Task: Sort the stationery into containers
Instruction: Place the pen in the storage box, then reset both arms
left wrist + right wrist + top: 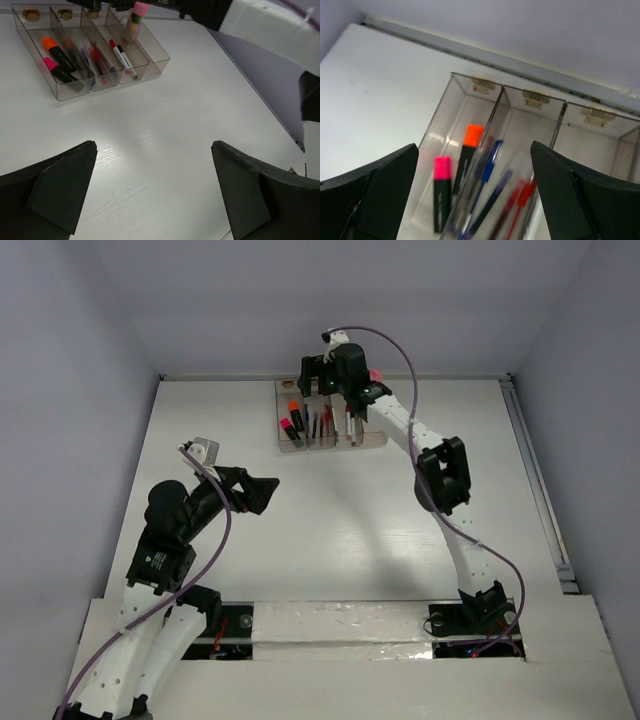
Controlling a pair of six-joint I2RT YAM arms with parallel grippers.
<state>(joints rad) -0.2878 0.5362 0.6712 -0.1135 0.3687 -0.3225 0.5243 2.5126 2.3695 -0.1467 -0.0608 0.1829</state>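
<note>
The four joined clear bins stand at the back of the table. In the left wrist view, the left bin holds an orange-capped highlighter and a pink-capped one. The second holds blue and red pens, and the third holds a white marker. A pink-capped glue stick stands tilted at the fourth bin's far end. My right gripper hovers over the bins' far end, open and empty, above the highlighters and pens. My left gripper is open and empty over bare table.
The right arm reaches from the near right edge to the bins. A metal rail runs along the table's right edge. Grey walls close in the back and sides. A purple cable loops over the left arm.
</note>
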